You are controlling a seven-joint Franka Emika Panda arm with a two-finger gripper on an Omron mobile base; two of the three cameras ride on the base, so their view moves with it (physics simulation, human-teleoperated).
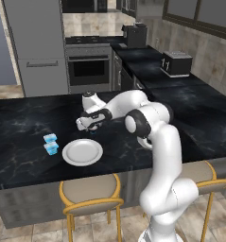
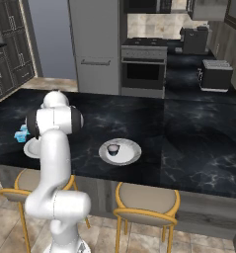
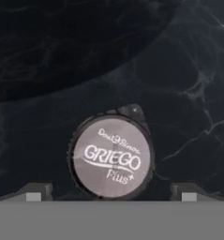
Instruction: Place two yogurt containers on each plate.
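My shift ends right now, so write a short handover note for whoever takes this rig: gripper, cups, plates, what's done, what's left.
Gripper: open, holding nothing, fingertips either side of a dark round yogurt cup standing on the black counter.
Left plate: bare; two light blue cups stand on the counter beside it, to its left.
Right plate: one dark round cup already on it.
Done: one cup of four placed.
Left: grip the cup under the hand and plate it, probably with its twin; then put both blue cups on the left plate.
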